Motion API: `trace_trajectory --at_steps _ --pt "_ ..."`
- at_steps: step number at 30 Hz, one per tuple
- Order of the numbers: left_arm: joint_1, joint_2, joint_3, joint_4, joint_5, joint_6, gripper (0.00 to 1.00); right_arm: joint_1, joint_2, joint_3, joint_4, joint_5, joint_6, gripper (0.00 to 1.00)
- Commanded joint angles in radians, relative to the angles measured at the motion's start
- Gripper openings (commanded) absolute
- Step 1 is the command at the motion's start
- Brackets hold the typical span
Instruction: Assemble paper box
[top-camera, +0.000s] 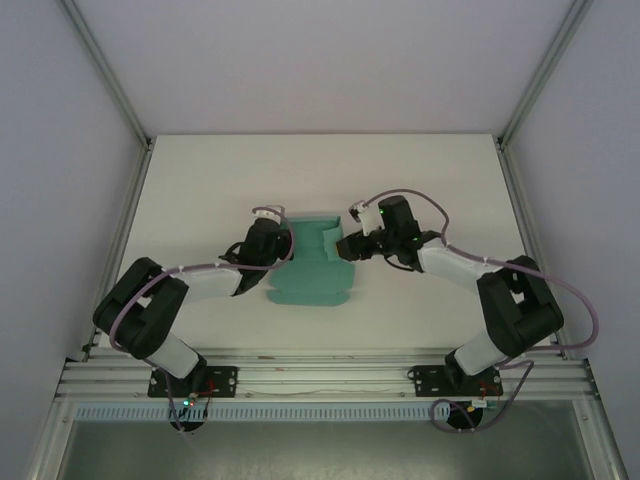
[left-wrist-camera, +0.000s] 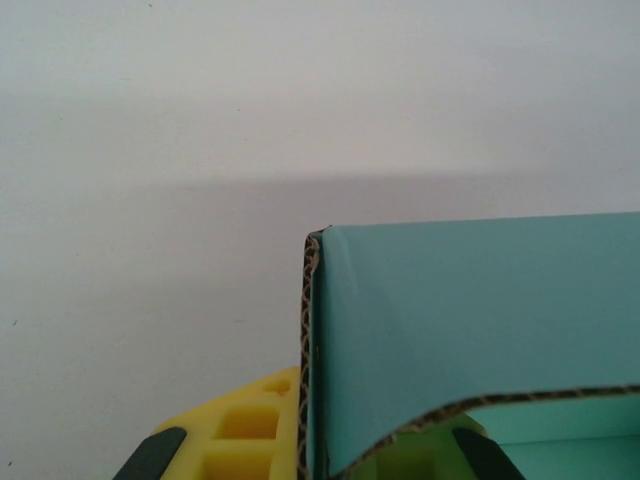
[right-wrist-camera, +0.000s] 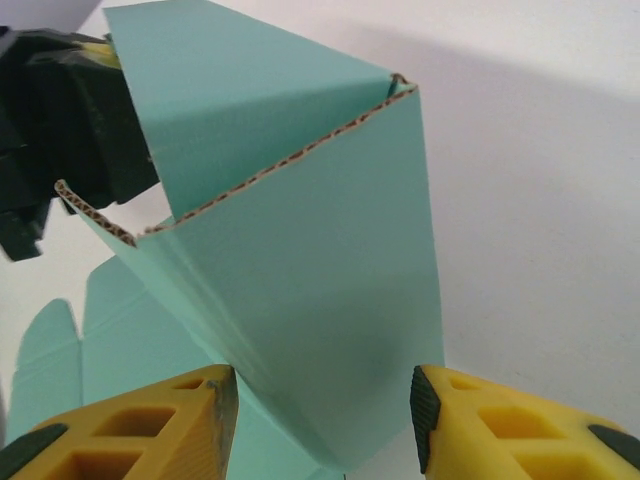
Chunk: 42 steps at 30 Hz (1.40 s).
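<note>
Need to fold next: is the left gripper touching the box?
Touching: in the left wrist view the box rests against a finger of the left gripper.

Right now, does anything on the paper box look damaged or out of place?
Nothing stands out. The paper box is half folded, its panels raised between the left gripper and the right gripper; I see no tear or crushed edge.
</note>
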<state>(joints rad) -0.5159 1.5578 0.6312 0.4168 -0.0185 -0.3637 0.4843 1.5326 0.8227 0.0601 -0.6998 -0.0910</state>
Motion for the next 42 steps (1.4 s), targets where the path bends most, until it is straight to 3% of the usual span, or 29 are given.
trace_trajectory --at_steps 1,8,18,23,28,37,42 --pt "-0.016 0.031 0.002 0.022 -0.016 0.031 0.0 0.023 0.016 0.011 0.087 0.147 0.064 0.49" --pt "-0.042 0.044 0.02 0.0 -0.063 0.045 0.0 0.097 0.067 0.054 0.073 0.448 0.14 0.42" --pt "-0.064 0.057 0.041 -0.03 -0.103 0.043 0.0 0.14 0.167 0.071 0.089 0.515 0.232 0.42" --pt "-0.07 0.082 0.059 -0.053 -0.114 0.039 0.0 0.142 0.182 0.025 0.219 0.41 0.257 0.42" --pt "-0.078 0.086 0.053 -0.049 -0.116 0.043 0.0 0.142 0.191 0.035 0.198 0.484 0.235 0.41" --pt "-0.101 0.121 0.103 -0.114 -0.169 0.028 0.0 0.184 0.217 0.069 0.168 0.758 0.343 0.11" --pt "-0.104 0.134 0.132 -0.152 -0.186 -0.019 0.0 0.23 0.27 0.179 -0.1 1.065 0.469 0.03"
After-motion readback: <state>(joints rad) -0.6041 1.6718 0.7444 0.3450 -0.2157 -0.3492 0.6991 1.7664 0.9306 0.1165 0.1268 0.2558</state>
